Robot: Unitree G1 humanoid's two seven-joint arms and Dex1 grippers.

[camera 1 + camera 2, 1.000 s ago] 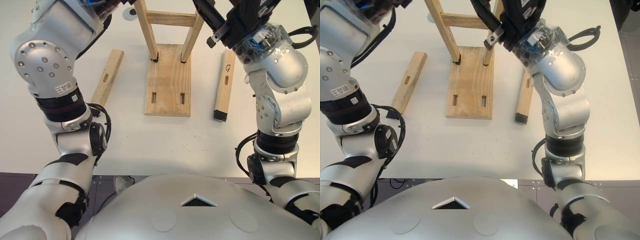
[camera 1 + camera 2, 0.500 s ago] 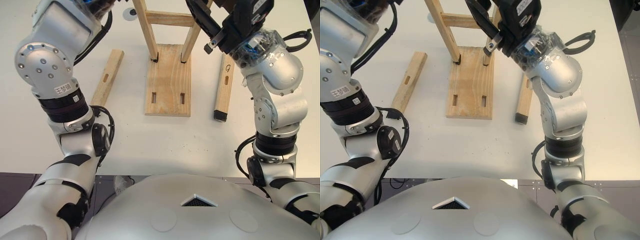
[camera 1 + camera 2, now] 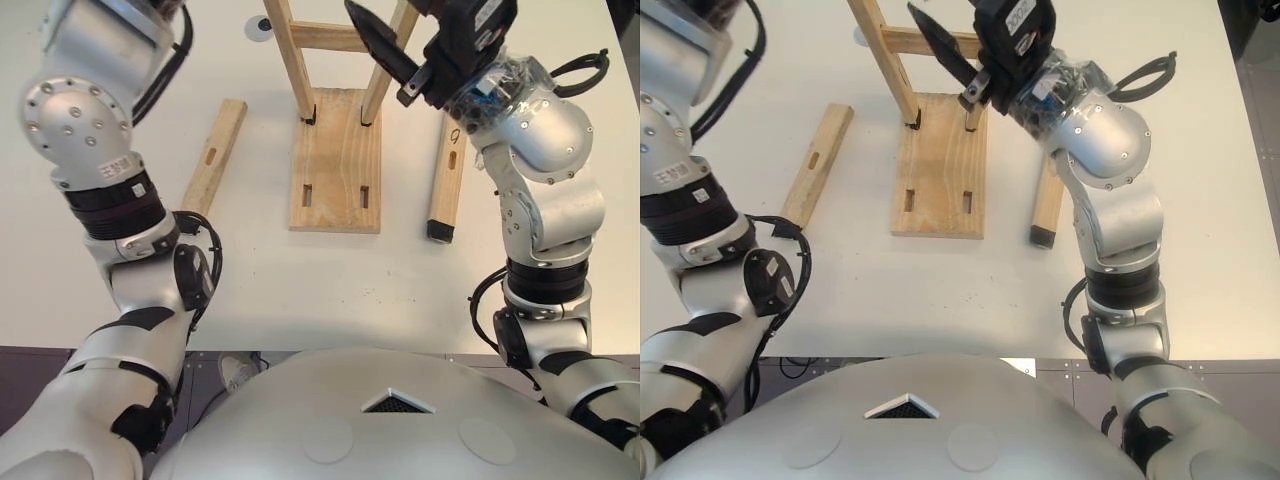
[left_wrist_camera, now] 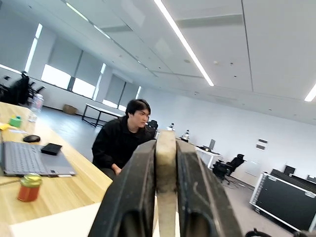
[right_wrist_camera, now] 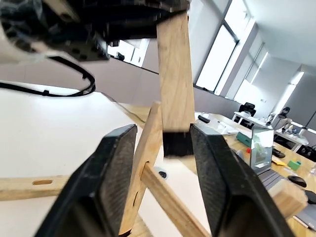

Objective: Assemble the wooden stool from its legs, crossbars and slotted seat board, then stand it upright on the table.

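Note:
The slotted seat board point(image 3: 335, 190) lies flat on the white table. Two legs point(image 3: 295, 60) point(image 3: 373, 100), joined by a crossbar point(image 3: 325, 36), stand in its far slots. My left gripper point(image 4: 165, 143) is shut on a separate piece point(image 4: 166, 197) of wood, up in the air. My right gripper point(image 3: 378, 55) is open at the frame's right side, its fingers in the air. In the right wrist view a leg with a dark band point(image 5: 175, 98) stands in the gap between its fingers point(image 5: 113, 182). Two loose legs lie beside the board, one left point(image 3: 215, 155) and one right point(image 3: 447, 175).
A small round grey disc point(image 3: 258, 27) sits on the table behind the frame on the left. The two near slots point(image 3: 335, 195) of the board are unfilled. Bare table point(image 3: 320, 290) runs from the board to the front edge.
My right gripper has moved slightly left. My left arm has shifted left. The board, the frame and the loose legs have stayed put.

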